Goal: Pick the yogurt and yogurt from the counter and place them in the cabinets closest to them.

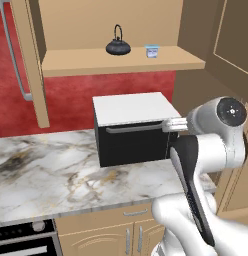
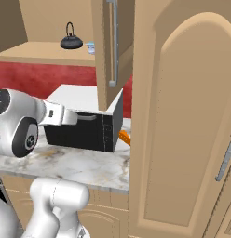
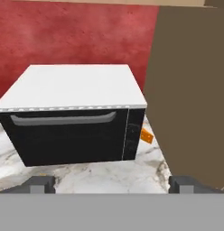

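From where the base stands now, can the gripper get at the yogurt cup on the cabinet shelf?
Probably yes. The yogurt stands near the front edge of the open shelf, beside the kettle. The open gripper faces the toaster oven lower down, so it must rise.

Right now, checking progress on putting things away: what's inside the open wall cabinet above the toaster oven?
On the cabinet's shelf stand a black kettle and one yogurt cup to its right. The open door covers part of the shelf in the right base view.
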